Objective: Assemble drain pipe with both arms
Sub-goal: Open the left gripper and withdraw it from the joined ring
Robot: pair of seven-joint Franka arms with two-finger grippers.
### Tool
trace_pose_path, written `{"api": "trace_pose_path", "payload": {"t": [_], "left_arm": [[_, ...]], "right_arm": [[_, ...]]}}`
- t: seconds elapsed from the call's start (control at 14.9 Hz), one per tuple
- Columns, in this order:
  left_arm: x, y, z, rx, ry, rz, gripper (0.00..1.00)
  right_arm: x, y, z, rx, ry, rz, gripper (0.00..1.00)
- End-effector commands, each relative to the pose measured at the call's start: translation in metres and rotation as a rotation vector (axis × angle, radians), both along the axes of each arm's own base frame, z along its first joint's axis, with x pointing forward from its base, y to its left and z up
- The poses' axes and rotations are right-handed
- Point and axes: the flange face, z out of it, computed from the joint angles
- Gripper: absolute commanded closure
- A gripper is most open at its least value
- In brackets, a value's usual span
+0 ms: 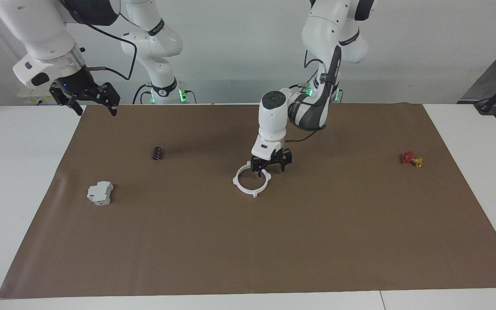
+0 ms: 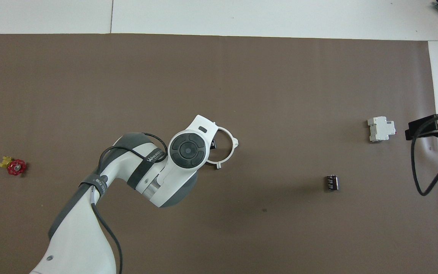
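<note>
The left gripper [image 1: 271,166] is down at the middle of the brown mat [image 1: 274,249], with its fingers spread apart and holding nothing. Its tips stand at the edge of the drain pipe [image 1: 252,179] that is toward the left arm's end — whether they touch the white rim or only stand just beside it, I cannot tell. In the overhead view the wrist of the left arm [image 2: 158,167] covers that part of the ring, so only the part toward the right arm's end shows.

The drain pipe lies flat on the mat as one closed white ring with small tabs pointing outward.

The right gripper [image 1: 94,104] hangs high in the air over the edge of the mat at the right arm's end, fingers also apart and empty — this arm waits.

A small dark cylinder [image 1: 157,153] lies on the mat toward the right arm's end, well apart from the ring. A grey-white boxy block [image 1: 100,192] lies farther from the robots than the cylinder, near the mat's edge. A small red-and-yellow valve [image 1: 411,159] lies toward the left arm's end of the mat.
</note>
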Motion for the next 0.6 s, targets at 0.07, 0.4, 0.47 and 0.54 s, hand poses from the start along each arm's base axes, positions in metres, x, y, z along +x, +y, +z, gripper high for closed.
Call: {"api": "trace_pose_path", "payload": {"t": [0.07,0.4,0.47,0.54], "left_arm": [[0.030,0.060,0.075,0.016,-0.022,0.086,0.00],[0.051,0.152,0.116,0.064,0.063,-0.032,0.00],[0.054,0.170,0.127,0.046,0.069,-0.056,0.00],[0.058,0.192,0.130,0.048,0.086,-0.077,0.00]], "right_arm": [[-0.003,-0.004,0.000,0.009,-0.015,-0.012,0.00],[-0.003,0.006,0.001,0.003,-0.019,-0.052,0.00],[-0.003,0.006,0.001,0.003,-0.019,-0.052,0.00],[-0.003,0.006,0.001,0.003,-0.019,-0.052,0.00]]}}
